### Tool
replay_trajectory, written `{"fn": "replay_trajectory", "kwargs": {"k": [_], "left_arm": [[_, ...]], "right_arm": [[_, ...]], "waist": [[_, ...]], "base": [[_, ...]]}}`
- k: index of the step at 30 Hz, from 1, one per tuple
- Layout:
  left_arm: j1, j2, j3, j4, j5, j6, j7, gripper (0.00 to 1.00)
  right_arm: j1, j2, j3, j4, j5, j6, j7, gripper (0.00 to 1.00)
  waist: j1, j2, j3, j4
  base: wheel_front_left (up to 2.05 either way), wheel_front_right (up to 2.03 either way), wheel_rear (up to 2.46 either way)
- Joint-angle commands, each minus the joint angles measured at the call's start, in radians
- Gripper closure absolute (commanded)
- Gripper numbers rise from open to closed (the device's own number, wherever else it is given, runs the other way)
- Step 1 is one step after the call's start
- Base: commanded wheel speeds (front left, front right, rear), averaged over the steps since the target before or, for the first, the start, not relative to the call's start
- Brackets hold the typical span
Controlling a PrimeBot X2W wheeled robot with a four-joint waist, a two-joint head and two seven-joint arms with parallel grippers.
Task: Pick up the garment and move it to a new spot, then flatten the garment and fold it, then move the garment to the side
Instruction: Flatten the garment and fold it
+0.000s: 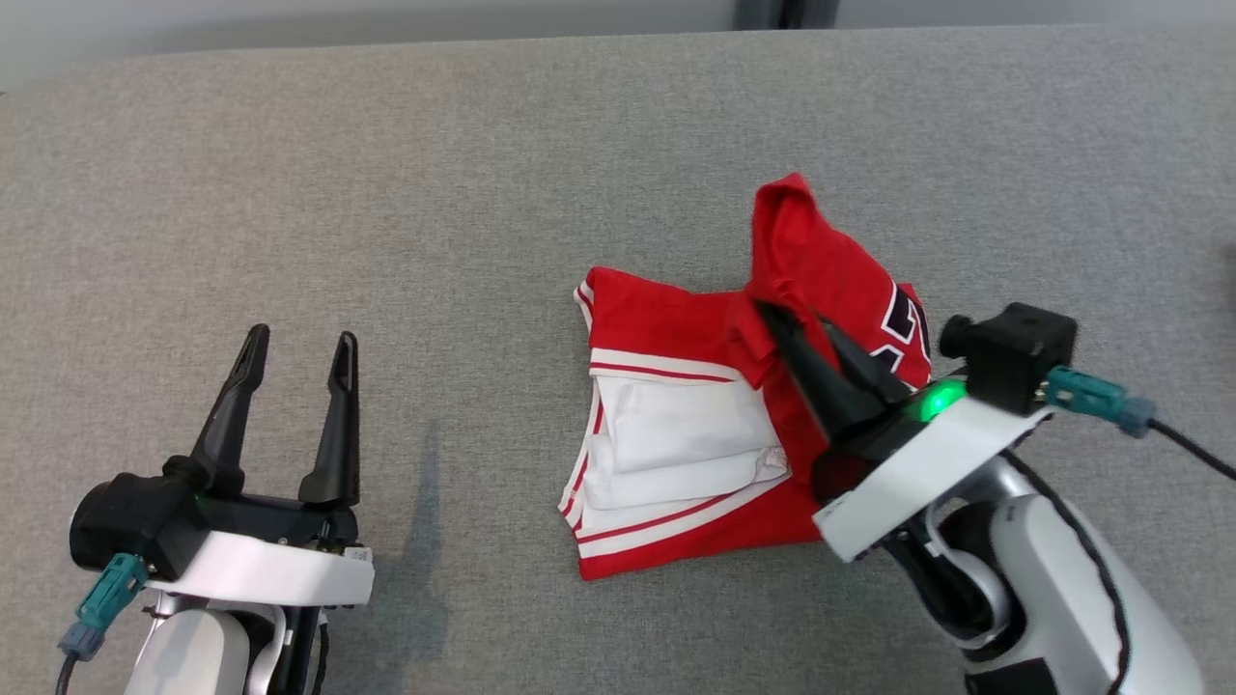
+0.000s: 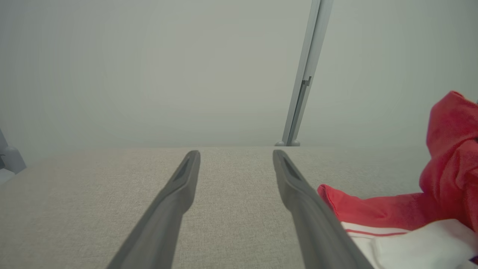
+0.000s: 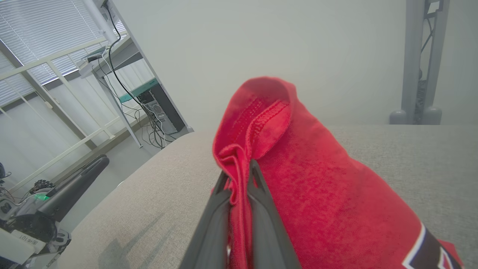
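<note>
While left gripper (image 1: 303, 334) rests fingers apart, empty, right gripper (image 1: 792, 316) clamps raised fold of one red jersey (image 1: 666, 323) on grey fabric surface (image 1: 386, 193).

one garment (image 1: 666, 323), one left gripper (image 1: 303, 338), one right gripper (image 1: 794, 319), one surface (image 1: 386, 193)

The head view looks steeply down at the grey surface (image 1: 435, 145). Both wrist views skim low across it, sharing the red garment (image 1: 666, 323).
</note>
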Motion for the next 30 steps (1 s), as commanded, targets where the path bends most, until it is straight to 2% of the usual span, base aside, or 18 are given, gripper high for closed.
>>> {"fn": "replay_trajectory", "kwargs": {"k": [1,5,12,14,15,18,22,25,30], "left_arm": [[-0.024,-0.002,-0.008,0.008,0.005,-0.009,-0.003,0.0],[-0.036,-0.009,-0.021,0.023,0.002,-0.018,-0.003,0.0],[-0.048,-0.022,-0.024,0.037,0.003,-0.031,-0.003,0.0],[-0.051,-0.024,-0.021,0.04,0.006,-0.035,-0.003,0.0],[-0.051,-0.025,-0.018,0.042,0.007,-0.037,-0.003,0.0],[-0.047,-0.024,-0.008,0.048,0.01,-0.039,-0.003,0.0],[-0.04,-0.023,0.007,0.051,0.019,-0.041,-0.003,0.0],[-0.035,-0.024,0.017,0.051,0.024,-0.041,-0.003,0.0],[-0.019,-0.022,0.037,0.048,0.027,-0.038,-0.003,0.0]], "right_arm": [[-0.013,0.029,0.026,0.026,-0.012,0.0,0.002,1.0],[-0.032,0.079,0.098,0.117,-0.014,0.0,-0.018,1.0],[-0.065,0.104,0.173,0.266,0.015,0.0,-0.066,1.0],[-0.078,0.108,0.19,0.298,0.028,0.0,-0.09,0.48],[-0.08,0.111,0.198,0.304,0.047,0.0,-0.105,0.0],[-0.091,0.112,0.209,0.297,0.1,0.0,-0.141,0.0],[-0.082,0.094,0.171,0.254,0.202,0.0,-0.177,0.0],[-0.067,0.036,0.105,0.203,0.236,0.0,-0.23,0.0],[-0.017,-0.063,-0.07,0.145,0.181,0.0,-0.293,0.0]], "waist": [[0.0,0.0,0.005,0.024],[0.0,0.0,0.01,0.054],[0.0,0.0,0.019,0.081],[0.0,0.0,0.019,0.084],[0.0,0.0,0.019,0.083],[0.0,0.0,0.015,0.077],[0.0,0.0,0.01,0.06],[0.0,0.0,0.004,0.045],[0.0,0.0,-0.007,0.021]], "base": [[0.0,0.0,0.0],[0.0,0.0,0.0],[0.0,0.0,0.0],[0.0,0.0,0.0],[0.0,0.0,0.0],[0.0,0.0,0.0],[0.0,0.0,0.0],[0.0,0.0,0.0],[0.0,0.0,0.0]]}}
